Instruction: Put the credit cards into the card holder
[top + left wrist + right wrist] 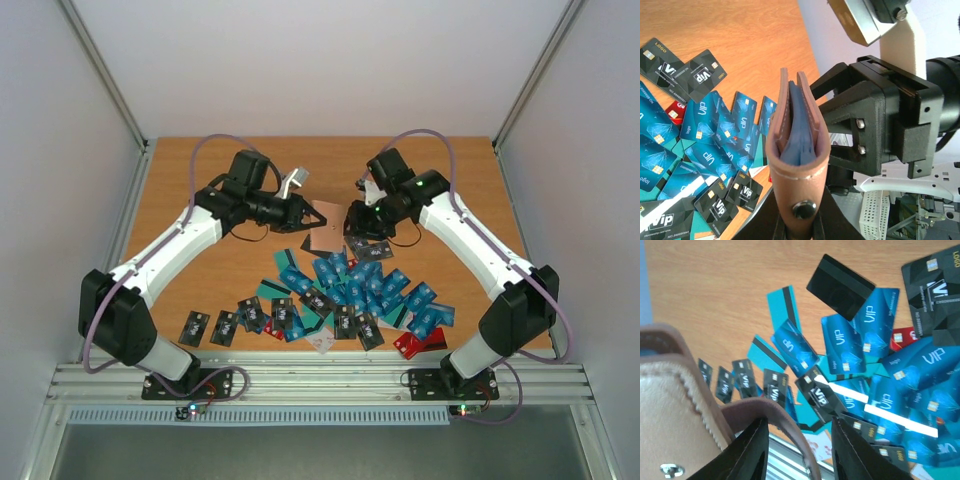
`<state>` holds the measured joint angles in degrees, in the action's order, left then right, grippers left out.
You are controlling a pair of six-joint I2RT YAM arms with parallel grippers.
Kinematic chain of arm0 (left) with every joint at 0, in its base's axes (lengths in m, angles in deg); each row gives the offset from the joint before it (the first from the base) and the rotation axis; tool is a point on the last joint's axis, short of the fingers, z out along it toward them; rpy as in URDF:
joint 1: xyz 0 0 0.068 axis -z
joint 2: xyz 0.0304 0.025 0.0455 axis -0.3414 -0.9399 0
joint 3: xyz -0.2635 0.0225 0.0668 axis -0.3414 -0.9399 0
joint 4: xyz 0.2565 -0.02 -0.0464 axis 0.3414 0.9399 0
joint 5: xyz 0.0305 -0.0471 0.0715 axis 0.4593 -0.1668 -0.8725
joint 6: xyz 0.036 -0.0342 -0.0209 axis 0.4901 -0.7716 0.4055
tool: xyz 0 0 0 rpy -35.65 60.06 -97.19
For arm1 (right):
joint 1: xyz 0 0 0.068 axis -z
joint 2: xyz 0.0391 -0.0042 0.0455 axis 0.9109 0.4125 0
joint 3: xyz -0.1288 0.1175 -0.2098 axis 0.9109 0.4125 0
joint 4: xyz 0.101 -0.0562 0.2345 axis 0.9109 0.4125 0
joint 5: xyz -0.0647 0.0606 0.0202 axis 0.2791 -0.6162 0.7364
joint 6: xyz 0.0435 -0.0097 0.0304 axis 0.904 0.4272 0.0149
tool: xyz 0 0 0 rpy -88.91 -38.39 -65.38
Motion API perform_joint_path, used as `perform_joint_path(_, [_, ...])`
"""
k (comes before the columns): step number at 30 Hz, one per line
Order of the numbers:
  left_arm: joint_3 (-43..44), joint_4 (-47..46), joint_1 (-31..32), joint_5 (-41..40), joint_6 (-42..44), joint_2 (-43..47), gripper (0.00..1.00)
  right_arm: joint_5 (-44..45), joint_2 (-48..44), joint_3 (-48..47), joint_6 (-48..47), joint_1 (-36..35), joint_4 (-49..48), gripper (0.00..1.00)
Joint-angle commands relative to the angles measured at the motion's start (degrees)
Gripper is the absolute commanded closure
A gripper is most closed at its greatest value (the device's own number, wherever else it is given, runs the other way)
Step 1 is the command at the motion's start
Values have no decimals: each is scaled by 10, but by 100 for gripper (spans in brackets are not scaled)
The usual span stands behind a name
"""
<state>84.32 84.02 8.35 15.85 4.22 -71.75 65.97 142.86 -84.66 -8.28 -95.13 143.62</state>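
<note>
Held up off the table (200,180) between both arms: card holder (797,150), pinched tight by left gripper (799,227). Right gripper (800,450) sat at its rim, fingers apart. Bare wood behind; credit cards (350,295) heaped below, marked "VIP" and "LOGO".

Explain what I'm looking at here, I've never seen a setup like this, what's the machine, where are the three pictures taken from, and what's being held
These are two robot arms bolted to the near edge of a wooden table. One picture looks down from above; the other two come from small cameras on each arm's wrist.

Scattered on the table are many credit cards, mostly blue, some black, teal and red.

The left gripper is shut on a brown card holder, held up off the table with blue plastic sleeves inside. The right gripper is right at the holder's open edge, its jaws apart around it and closing to grip it.
</note>
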Motion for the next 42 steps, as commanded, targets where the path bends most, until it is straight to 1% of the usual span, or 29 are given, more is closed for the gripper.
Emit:
perform_joint_path(1, [-5,-51,-2,36,-15,16,100,-52,-24,16,28,8,-60,67])
perform_joint_path(8, [-28,-90,-4,65,-40,35,99,-83,-37,32,34,18,-93,79])
perform_joint_path(16, [-41,-103,-9,71,-52,38,99,-89,-45,32,25,24,-94,98])
perform_joint_path(20, [-43,-104,-19,67,-43,27,97,-80,-40,27,19,25,-83,99])
perform_joint_path(25, [-41,-116,-38,70,-32,-7,94,-68,0,-2,22,24,-66,99])
perform_joint_path(31, [-20,-117,-68,70,-14,-68,93,-59,74,-51,36,24,-72,99])
perform_joint_path(34, [2,-95,-80,76,5,-107,92,-68,117,-72,42,24,-88,99])
perform_joint_path(36, [18,-76,-88,73,33,-132,91,-73,146,-88,43,24,-96,99])
perform_joint_path(42, [41,-49,-116,73,65,-201,90,-85,224,-129,42,23,-115,99])
